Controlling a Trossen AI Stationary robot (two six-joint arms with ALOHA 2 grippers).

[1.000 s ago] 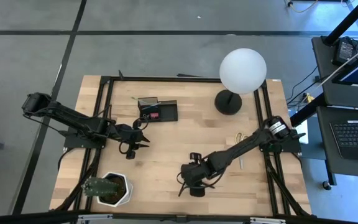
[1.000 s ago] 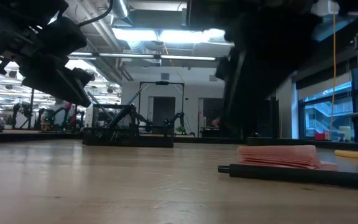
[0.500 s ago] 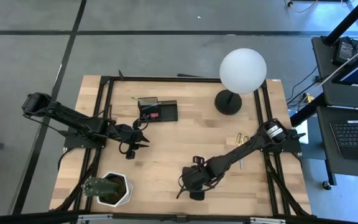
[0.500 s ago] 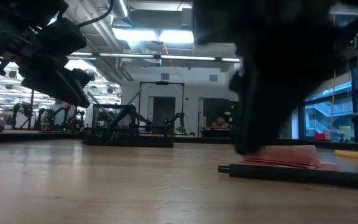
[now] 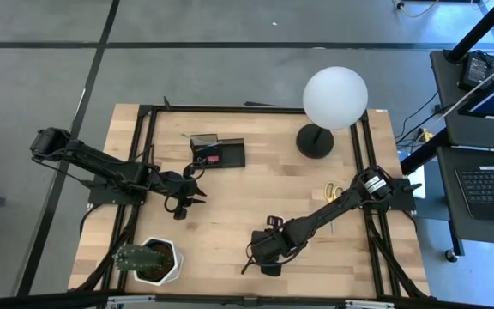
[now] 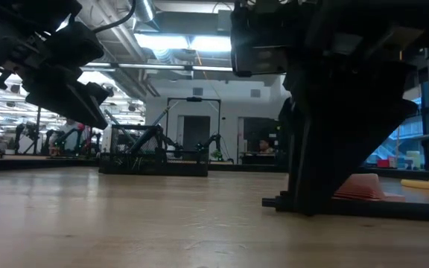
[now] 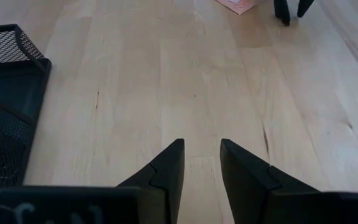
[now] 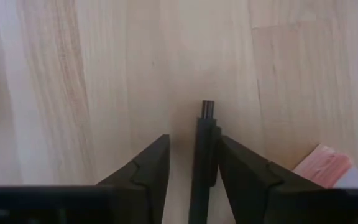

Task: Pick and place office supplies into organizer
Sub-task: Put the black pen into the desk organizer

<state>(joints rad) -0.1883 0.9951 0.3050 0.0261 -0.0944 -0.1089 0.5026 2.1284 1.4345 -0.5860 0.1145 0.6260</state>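
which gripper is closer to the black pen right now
Right. The right gripper is down at the black pen, its fingers either side of it, beside the pink sticky-note pad. The left gripper hovers far off, near the organizer.

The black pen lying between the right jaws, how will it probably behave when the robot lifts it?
The black pen looks thin, straight and rigid, so it should stay stiff, not bend. Its round, smooth barrel could roll or slip if the right gripper closes off-centre. It seems light; lying flat on the wooden table beside the pink sticky-note pad, it leaves little room under it.
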